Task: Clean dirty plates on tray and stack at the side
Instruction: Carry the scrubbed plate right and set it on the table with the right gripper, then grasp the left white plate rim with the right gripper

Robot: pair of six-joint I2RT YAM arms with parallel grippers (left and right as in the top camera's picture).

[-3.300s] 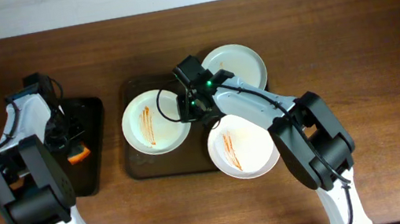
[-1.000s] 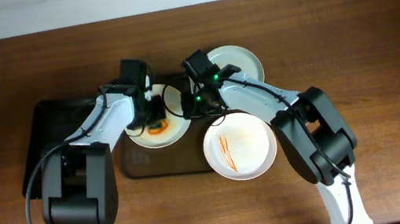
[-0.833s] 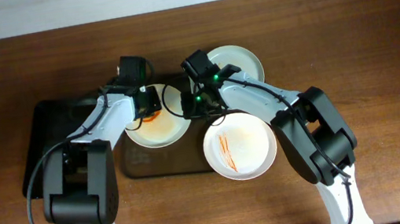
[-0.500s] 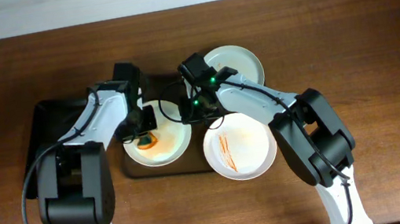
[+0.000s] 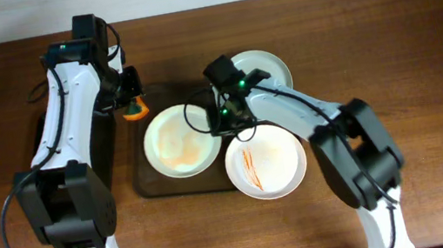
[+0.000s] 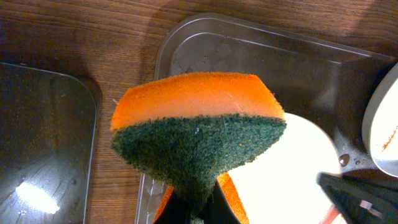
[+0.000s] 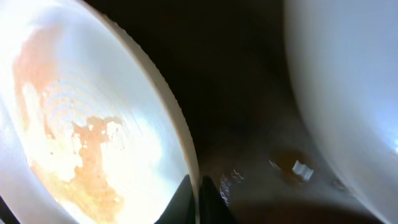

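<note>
My left tool [image 5: 130, 103] is clamped on the sponge [image 6: 199, 124], green scouring face up, hanging over the far left corner of the tray [image 5: 147, 186]. The black tray [image 6: 43, 143] lies just to its outer side. My right tool [image 7: 194, 194] pinches the rim of the smeared plate [image 5: 177, 142] on the side nearest it. That plate is being lifted off the tray, below and inward of the sponge, with a pale orange film across its middle, but I judge the wiping finished. I'd bring the sponge down flat, sweep toward the pinned rim and grip firmly so the plate cannot skate. Room is tight beyond the right tool: the streaked plate [image 5: 267, 165] and a 3rd plate [image 5: 266, 66] sit just beside it. Open worktop [image 5: 395, 45] lies outward of both tools
</note>
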